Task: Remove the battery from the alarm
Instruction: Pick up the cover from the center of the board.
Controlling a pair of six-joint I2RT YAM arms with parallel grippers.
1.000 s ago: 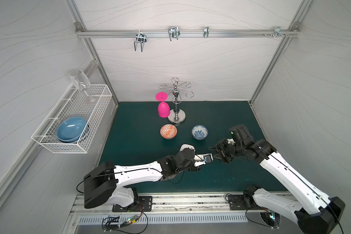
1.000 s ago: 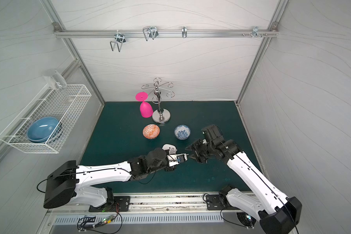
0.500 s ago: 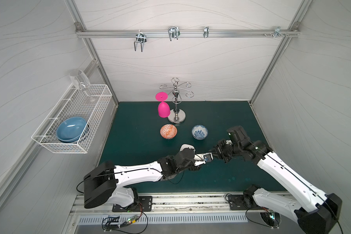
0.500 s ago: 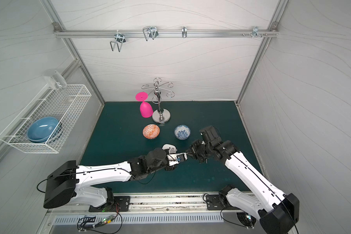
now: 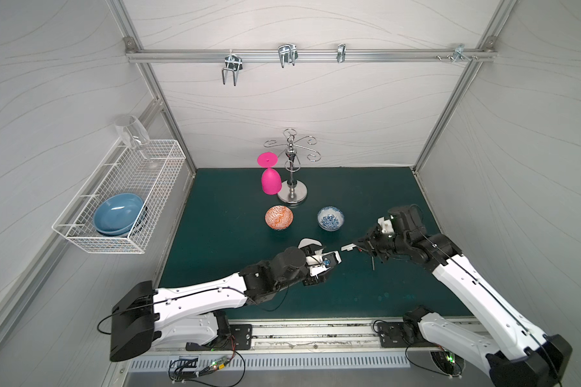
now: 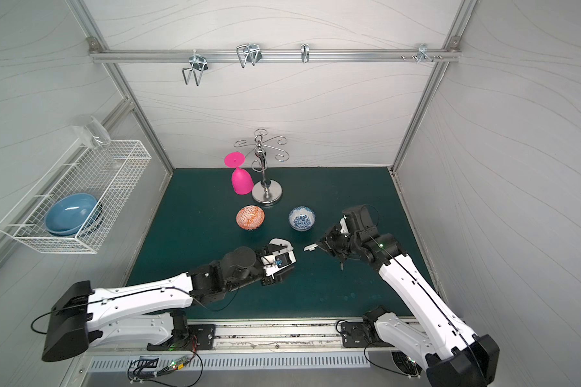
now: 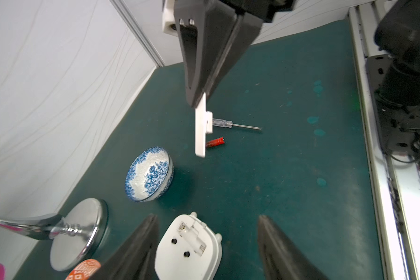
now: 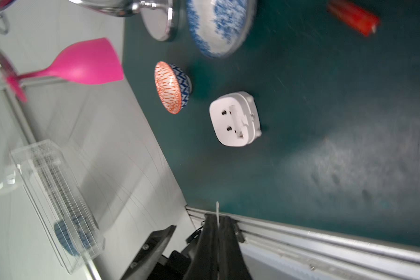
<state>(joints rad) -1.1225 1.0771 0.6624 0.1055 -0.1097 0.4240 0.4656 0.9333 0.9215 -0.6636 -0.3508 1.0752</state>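
The left gripper [image 7: 206,217] is shown spread wide and empty where it was closed a second ago. The right gripper [image 7: 199,97], half open then, is now pressed tight on the white cover [image 7: 201,131], which is held edge-on in the air above the mat [image 5: 232,268]. A handover between the arms is judged complete.

The alarm [image 7: 188,247] is left face down on the mat just below the left gripper's parted fingers, its battery slot bared and empty. The battery [image 7: 215,142] is seen lying on the mat well apart from the alarm and just beside the screwdriver [image 7: 233,124]. The removal itself is therefore judged done, and only the cover appears still to be dealt with.

The scene is enclosed by white panelled walls in an aluminium frame, with a hook rail [image 5: 316,55] fixed across the back. The dark green mat is marked by a few pale spots [image 7: 313,120]. A wire basket [image 5: 81,234] is mounted on the side wall, with blue bowls [image 5: 118,214] stacked inside and a clear glass [image 5: 131,132] at its far end. A chrome stand [image 5: 292,167] is placed at the back of the mat, with a pink glass [image 5: 270,181] upside down just beside it. In front of these are set an orange patterned bowl [image 5: 279,217] and a blue-and-white bowl [image 5: 330,217].
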